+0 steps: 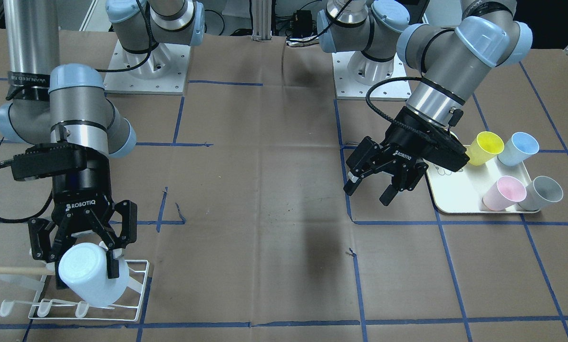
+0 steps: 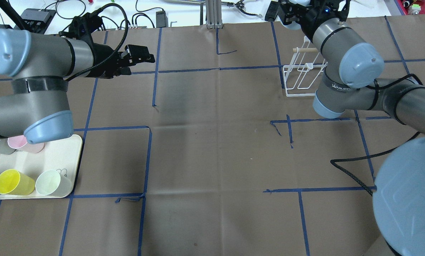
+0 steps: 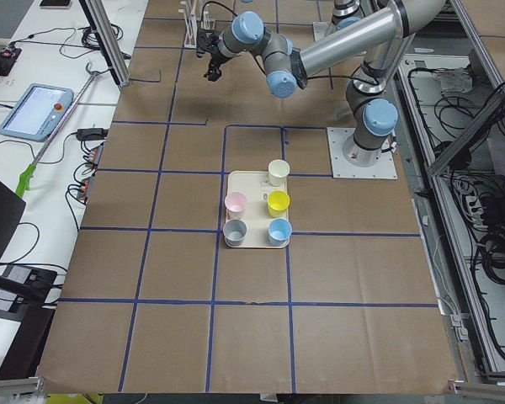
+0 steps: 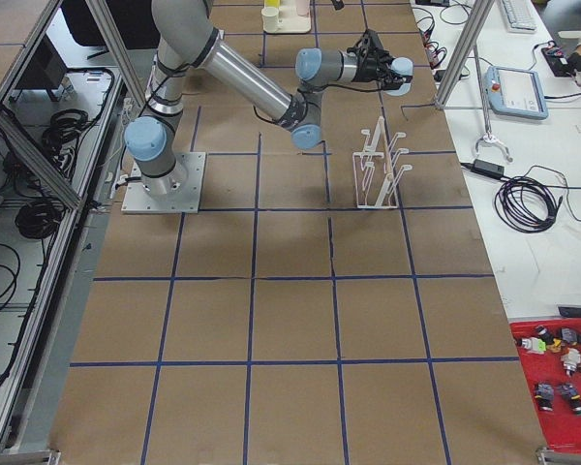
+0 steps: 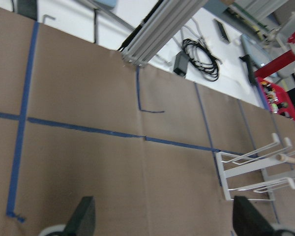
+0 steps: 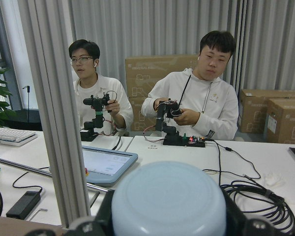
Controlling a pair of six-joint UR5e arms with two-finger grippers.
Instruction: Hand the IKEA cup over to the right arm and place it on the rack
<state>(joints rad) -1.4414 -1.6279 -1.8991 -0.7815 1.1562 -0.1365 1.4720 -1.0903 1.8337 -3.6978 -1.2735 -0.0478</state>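
Placement step: right fingers [image 1: 112, 266] clamp the pale cup [image 1: 93, 280], tilted just above the rack [image 1: 143, 280] at lower left of the front view, left fingers [image 1: 387, 194] spread wide and empty beside the tray [image 1: 455, 199]; next, by my reckoning, lower it onto a prong and release.

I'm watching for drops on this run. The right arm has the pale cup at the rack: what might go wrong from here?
1. The right pincer holds the cup tilted, base towards the front camera. If it is released before its mouth sits over a prong, it may slide off the rack.
2. The wooden rod lies close beside the pincer, so lowering could knock it or shift the rack.
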